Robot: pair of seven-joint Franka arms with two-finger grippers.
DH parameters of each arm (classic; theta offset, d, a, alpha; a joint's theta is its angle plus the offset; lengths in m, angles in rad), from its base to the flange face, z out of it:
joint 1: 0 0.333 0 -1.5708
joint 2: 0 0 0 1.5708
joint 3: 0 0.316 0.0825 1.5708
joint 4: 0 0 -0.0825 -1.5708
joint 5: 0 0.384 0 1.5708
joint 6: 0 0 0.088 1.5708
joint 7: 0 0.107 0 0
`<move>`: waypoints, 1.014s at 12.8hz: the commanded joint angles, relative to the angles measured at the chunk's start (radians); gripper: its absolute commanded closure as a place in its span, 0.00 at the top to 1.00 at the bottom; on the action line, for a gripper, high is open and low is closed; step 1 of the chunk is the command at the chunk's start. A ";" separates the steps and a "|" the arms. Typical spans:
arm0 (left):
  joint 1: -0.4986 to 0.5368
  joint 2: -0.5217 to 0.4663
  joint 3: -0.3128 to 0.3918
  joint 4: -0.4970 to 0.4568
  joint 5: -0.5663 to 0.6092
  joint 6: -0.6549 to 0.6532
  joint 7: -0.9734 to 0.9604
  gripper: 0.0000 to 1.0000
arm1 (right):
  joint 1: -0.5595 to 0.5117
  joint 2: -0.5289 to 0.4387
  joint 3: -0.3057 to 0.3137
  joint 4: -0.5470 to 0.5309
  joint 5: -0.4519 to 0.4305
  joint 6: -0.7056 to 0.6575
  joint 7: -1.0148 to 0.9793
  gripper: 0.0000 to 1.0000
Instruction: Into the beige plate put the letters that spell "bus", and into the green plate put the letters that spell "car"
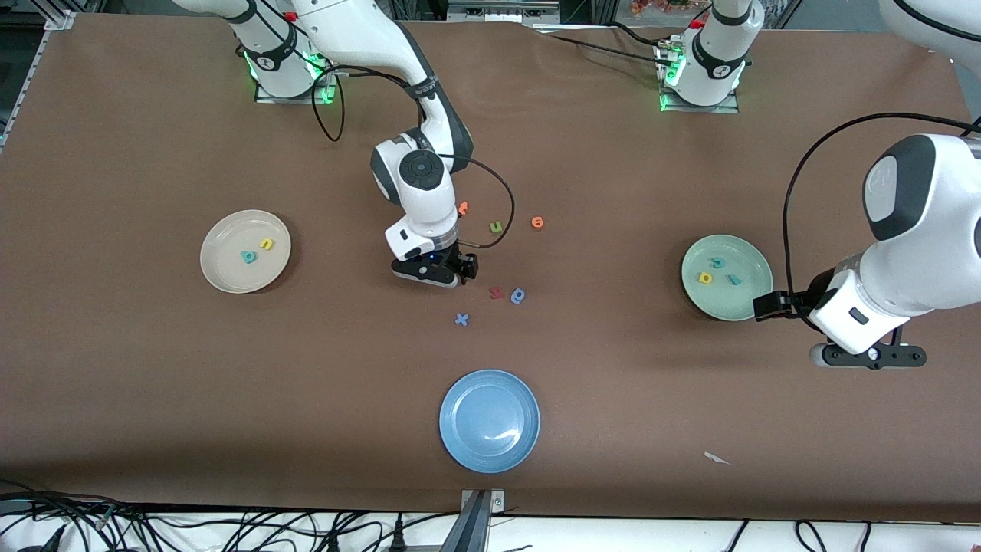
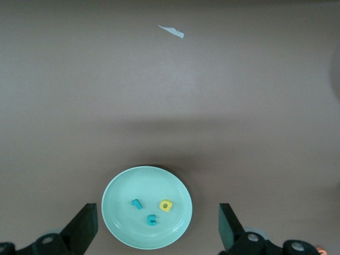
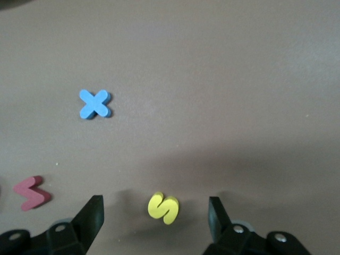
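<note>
We see the right gripper point(image 1: 462, 270) low over the middle of the desk point(image 1: 153, 383), its fingers point(image 3: 91, 215) spread apart with nothing clamped. In the right wrist view the yellow "s" point(image 3: 163, 207) lies flat on the desk squarely between the two fingers, touching neither, with clear gaps on both sides. In the front view the "s" is hidden under the gripper.

Near that gripper we find a blue "x" point(image 1: 461, 319), a red letter point(image 1: 496, 292) and a blue "a"-like letter point(image 1: 518, 295), all loose on the desk and nearer the front camera than the gripper. A green "u" point(image 1: 497, 227) and two orange letters point(image 1: 537, 222) lie farther from the front camera.

The beige plate point(image 1: 230, 276), toward the right arm's end, holds the teal "b" point(image 1: 248, 257) and the yellow "u" point(image 1: 267, 244), just beside each other.

The green plate point(image 1: 747, 303), toward the left arm's end, holds the teal "c" point(image 2: 152, 219), the yellow "a" point(image 2: 166, 205) and the teal "r" point(image 2: 137, 203), close together but apart.

The left gripper point(image 2: 158, 234) waits up in the air over the green plate's edge, its fingers point(image 2: 85, 226) wide apart and holding nothing.

The blue plate point(image 1: 490, 452) sits nearest the front camera, and a small white scrap point(image 1: 716, 458) lies on the desk toward the left arm's end.
</note>
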 commanded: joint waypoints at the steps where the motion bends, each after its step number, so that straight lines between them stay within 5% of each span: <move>1: -0.059 -0.019 0.092 0.000 -0.071 -0.018 0.093 1.00 | 0.014 0.022 -0.004 0.015 0.025 0.003 0.022 0.85; 5: -0.064 -0.019 0.091 0.003 -0.073 -0.015 0.084 1.00 | 0.030 0.042 -0.004 -0.024 0.025 0.058 0.029 0.76; 10: -0.065 -0.019 0.089 0.005 -0.072 -0.015 0.076 1.00 | 0.036 0.042 -0.004 -0.037 0.025 0.069 0.020 0.36; 13: -0.063 -0.019 0.089 0.005 -0.072 -0.017 0.075 1.00 | 0.037 0.042 -0.004 -0.039 0.024 0.069 0.013 0.24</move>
